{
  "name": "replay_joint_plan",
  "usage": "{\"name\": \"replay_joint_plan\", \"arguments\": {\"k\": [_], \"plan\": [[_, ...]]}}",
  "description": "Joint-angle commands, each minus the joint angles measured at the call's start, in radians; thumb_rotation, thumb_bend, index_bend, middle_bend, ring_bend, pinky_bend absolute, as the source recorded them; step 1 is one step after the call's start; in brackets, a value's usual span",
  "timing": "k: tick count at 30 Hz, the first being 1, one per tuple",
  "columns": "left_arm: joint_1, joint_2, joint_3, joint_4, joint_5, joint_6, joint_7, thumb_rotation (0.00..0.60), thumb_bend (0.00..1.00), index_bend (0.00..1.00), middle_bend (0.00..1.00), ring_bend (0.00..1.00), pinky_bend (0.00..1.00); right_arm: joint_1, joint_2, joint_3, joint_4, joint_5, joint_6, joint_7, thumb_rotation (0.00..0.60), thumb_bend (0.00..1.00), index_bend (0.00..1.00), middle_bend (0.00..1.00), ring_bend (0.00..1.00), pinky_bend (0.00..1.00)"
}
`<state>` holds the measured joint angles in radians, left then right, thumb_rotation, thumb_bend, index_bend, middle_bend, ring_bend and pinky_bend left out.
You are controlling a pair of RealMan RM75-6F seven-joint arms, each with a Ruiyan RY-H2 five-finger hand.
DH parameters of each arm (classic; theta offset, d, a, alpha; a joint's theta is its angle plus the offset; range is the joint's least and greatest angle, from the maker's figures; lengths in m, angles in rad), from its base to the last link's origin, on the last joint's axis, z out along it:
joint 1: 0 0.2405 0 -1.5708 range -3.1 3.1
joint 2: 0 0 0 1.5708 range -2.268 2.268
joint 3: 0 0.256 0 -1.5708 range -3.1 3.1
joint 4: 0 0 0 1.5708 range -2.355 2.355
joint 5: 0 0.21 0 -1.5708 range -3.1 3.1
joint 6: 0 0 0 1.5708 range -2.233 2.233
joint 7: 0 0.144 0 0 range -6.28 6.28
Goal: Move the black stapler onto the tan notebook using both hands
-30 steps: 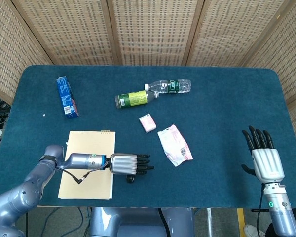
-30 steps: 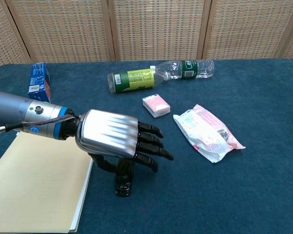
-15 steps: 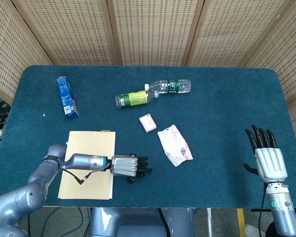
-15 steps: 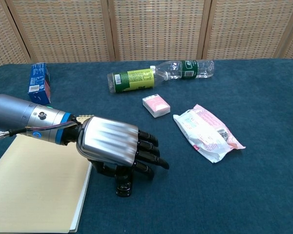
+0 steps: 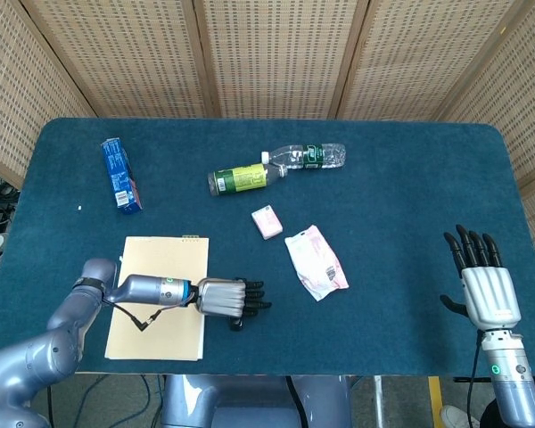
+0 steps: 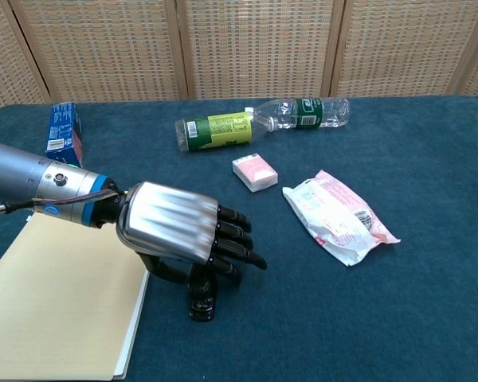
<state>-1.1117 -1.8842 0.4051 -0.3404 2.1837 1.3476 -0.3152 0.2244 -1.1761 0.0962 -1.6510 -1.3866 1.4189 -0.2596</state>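
Observation:
The black stapler (image 6: 201, 301) lies on the blue cloth just right of the tan notebook (image 6: 56, 310), which sits at the front left. My left hand (image 6: 179, 231) hovers low over the stapler's rear, fingers stretched out to the right and the thumb reaching down against it; most of the stapler is hidden beneath the palm. In the head view only the stapler's tip (image 5: 236, 322) pokes out below the left hand (image 5: 223, 297), beside the notebook (image 5: 156, 267). My right hand (image 5: 486, 285) stands at the front right, fingers spread, holding nothing, far from the stapler.
A blue box (image 5: 120, 174) lies at the back left. A green-labelled bottle (image 5: 241, 178) and a clear bottle (image 5: 308, 156) lie end to end at the back middle. A small pink box (image 5: 267, 222) and a white-pink packet (image 5: 315, 261) sit right of the stapler.
My left hand has sunk lower and slid slightly left over the stapler, which has stayed in place. The right hand has drifted a little to the right.

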Motion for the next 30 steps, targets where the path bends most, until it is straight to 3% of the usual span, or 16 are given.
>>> {"name": "replay_joint_plan", "arguments": {"k": [1,14,20,23,25,28,30], "plan": [[-0.002,0.009,0.004,-0.012,-0.011,-0.003,0.005,0.6,0.39,0.25,0.11,0.17,0.16,0.001,-0.001,0.0,-0.001,0.0,-0.006,-0.002,0.6,0.0,0.0,0.0,0.0,0.0],[0.002,-0.03,0.02,-0.003,-0.038,-0.029,0.012,0.6,0.39,0.25,0.11,0.17,0.16,-0.005,0.004,0.008,-0.006,-0.003,-0.008,-0.001,0.6,0.0,0.0,0.0,0.0,0.0],[0.005,-0.044,0.034,0.012,-0.038,-0.031,0.007,0.6,0.44,0.29,0.15,0.23,0.26,-0.005,0.006,0.009,-0.006,-0.003,-0.015,0.003,0.6,0.0,0.0,0.0,0.0,0.0],[0.008,-0.053,0.039,0.02,-0.039,-0.024,0.001,0.6,0.51,0.44,0.31,0.38,0.37,-0.006,0.007,0.01,-0.006,-0.003,-0.016,0.005,0.6,0.0,0.0,0.0,0.0,0.0],[0.011,-0.057,0.042,0.025,-0.04,-0.011,0.0,0.6,0.55,0.61,0.46,0.5,0.48,-0.006,0.008,0.012,-0.006,-0.001,-0.017,0.008,0.6,0.0,0.0,0.0,0.0,0.0],[0.016,-0.057,0.044,0.042,-0.043,0.004,0.007,0.6,0.58,0.74,0.56,0.59,0.55,-0.006,0.009,0.014,-0.004,0.0,-0.02,0.01,0.6,0.0,0.0,0.0,0.0,0.0],[0.019,-0.052,0.045,0.049,-0.047,0.007,0.006,0.6,0.58,0.76,0.58,0.61,0.57,-0.006,0.009,0.014,-0.003,0.0,-0.022,0.011,0.6,0.0,0.0,0.0,0.0,0.0]]}}
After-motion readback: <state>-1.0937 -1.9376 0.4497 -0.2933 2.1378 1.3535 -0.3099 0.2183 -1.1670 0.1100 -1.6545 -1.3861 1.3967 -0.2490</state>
